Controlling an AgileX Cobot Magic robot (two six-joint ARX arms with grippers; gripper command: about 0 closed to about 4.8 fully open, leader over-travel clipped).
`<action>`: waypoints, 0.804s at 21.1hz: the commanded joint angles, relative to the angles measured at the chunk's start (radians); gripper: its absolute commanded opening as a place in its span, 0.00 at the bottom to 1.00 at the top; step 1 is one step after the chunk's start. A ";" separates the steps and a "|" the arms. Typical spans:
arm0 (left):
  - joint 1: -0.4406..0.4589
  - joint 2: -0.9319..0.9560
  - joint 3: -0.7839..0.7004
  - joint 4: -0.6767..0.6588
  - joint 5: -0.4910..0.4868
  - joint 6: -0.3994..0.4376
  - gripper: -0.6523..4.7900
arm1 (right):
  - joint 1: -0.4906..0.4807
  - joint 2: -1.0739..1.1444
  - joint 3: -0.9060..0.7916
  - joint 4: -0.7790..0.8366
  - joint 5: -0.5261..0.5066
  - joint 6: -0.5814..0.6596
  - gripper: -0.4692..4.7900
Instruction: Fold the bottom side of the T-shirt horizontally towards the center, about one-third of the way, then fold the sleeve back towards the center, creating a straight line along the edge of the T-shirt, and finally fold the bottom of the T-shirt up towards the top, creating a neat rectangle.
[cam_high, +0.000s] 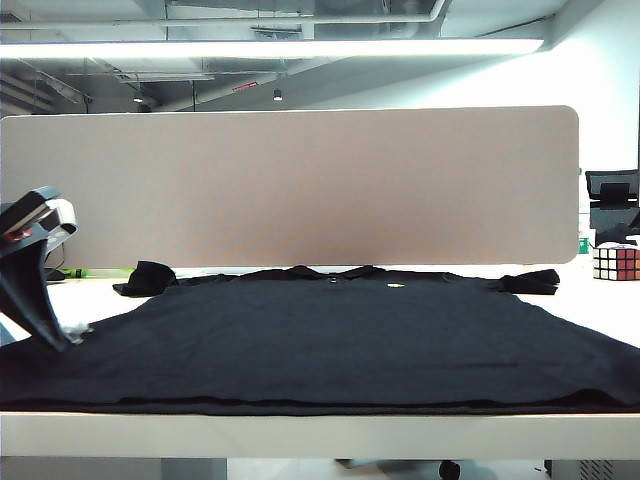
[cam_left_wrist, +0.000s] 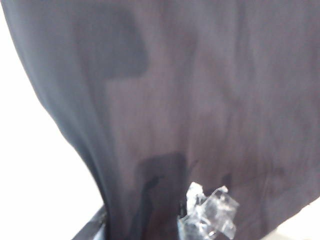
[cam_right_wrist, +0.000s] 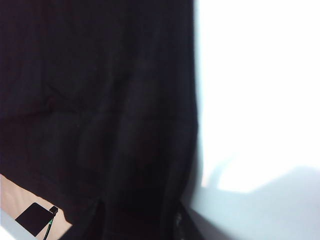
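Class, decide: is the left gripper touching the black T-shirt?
Touching. In the exterior view the left gripper has its tips down on the T-shirt at its left edge; the left wrist view shows a fingertip against the cloth.

The T-shirt (cam_high: 330, 340) lies spread flat on the worktop (cam_high: 320, 432), covering most of it. The bottom of the T-shirt (cam_high: 330, 407) runs along the worktop's near edge; the collar lies at the shirt's far side, before the partition board (cam_high: 290, 185). The left end effector (cam_high: 70, 335) rests on the shirt's left edge. A puzzle cube (cam_high: 615, 261) sits behind the shirt's right side.
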 joint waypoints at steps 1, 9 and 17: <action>0.001 0.033 -0.035 -0.246 -0.217 0.025 0.45 | 0.002 0.012 -0.018 -0.057 0.087 -0.005 0.47; 0.001 0.033 -0.035 -0.300 -0.250 0.027 0.45 | 0.002 0.012 -0.018 -0.077 0.089 -0.006 0.47; 0.001 0.033 -0.035 -0.292 -0.249 0.027 0.40 | 0.001 0.012 -0.018 -0.126 0.141 -0.030 0.46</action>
